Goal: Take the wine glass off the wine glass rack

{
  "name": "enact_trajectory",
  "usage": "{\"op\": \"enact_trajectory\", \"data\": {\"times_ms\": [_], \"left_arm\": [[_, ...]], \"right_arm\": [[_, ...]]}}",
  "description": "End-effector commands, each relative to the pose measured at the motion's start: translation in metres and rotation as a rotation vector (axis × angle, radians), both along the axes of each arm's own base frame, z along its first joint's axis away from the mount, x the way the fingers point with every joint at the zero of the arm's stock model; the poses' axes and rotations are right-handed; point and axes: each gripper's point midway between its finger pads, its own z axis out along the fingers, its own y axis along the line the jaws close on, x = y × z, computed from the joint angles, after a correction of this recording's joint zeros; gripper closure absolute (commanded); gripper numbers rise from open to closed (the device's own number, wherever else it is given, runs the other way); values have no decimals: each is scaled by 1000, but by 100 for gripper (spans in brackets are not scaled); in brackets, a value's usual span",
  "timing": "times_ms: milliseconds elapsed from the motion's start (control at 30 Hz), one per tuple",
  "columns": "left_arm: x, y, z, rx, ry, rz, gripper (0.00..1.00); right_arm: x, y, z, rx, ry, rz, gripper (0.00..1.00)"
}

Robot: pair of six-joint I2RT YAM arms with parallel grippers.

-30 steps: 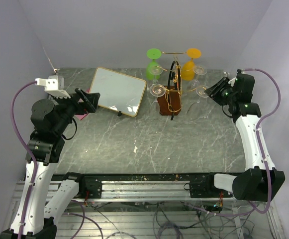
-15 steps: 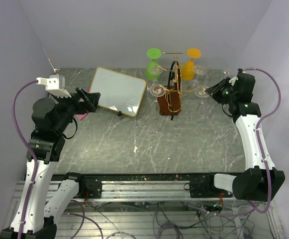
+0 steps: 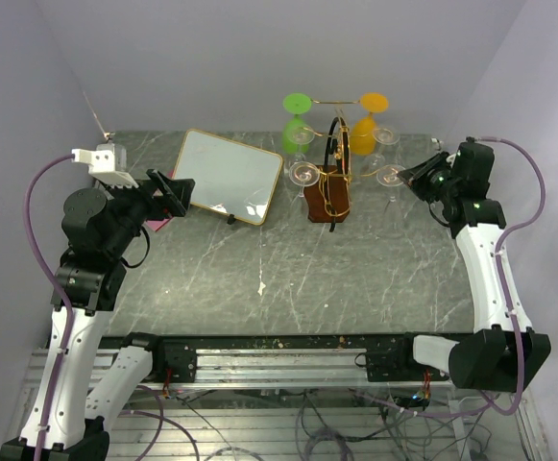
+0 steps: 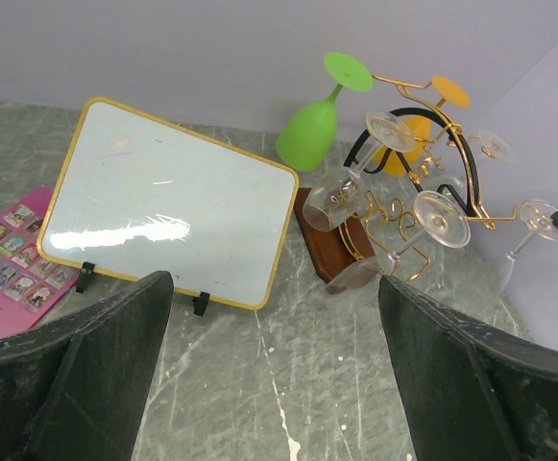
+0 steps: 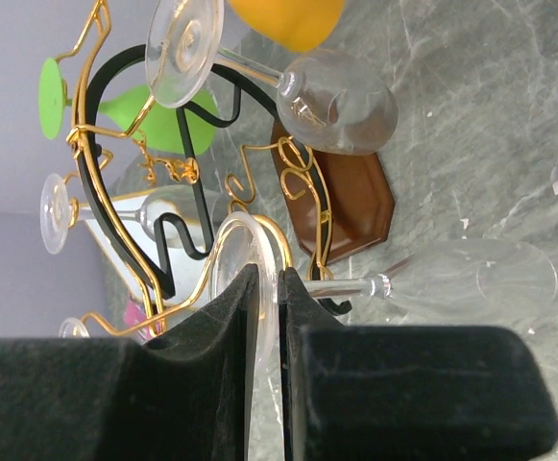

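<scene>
The wine glass rack (image 3: 332,179) is a gold wire stand with a black loop on a brown wooden base (image 5: 344,195), at the back of the table. A clear wine glass (image 5: 451,280) hangs upside down from its right arm. My right gripper (image 5: 279,284) is shut on that glass's round foot (image 5: 232,252), one finger on each face, with the stem (image 5: 351,285) running off to the right. From above, the right gripper (image 3: 409,180) sits just right of the rack, at the wine glass (image 3: 390,176). My left gripper (image 4: 274,284) is open and empty, well left of the rack (image 4: 421,165).
More glasses hang on the rack: a green one (image 3: 296,127), an orange one (image 3: 366,125) and clear ones (image 3: 304,174). A gold-framed whiteboard (image 3: 229,176) stands left of the rack, a pink booklet (image 4: 10,264) beside it. The walls are close behind and on the right.
The right gripper's jaws have shut on the foot of the clear wine glass, and its wrist has turned slightly. The left arm has stayed still.
</scene>
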Motion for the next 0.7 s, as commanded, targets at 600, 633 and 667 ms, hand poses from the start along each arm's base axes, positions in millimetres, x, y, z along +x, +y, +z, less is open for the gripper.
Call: {"op": "enact_trajectory", "data": {"times_ms": [600, 633, 667], "left_arm": [[-9, -3, 20, -6, -45, -22, 1], [-9, -3, 20, -6, -45, -21, 1], [-9, -3, 21, -5, -47, -20, 1]], "right_arm": [[-1, 0, 36, 256, -72, -161, 100], [-1, -2, 38, 261, -80, -173, 100], [-1, -3, 37, 264, -82, -187, 100]]}}
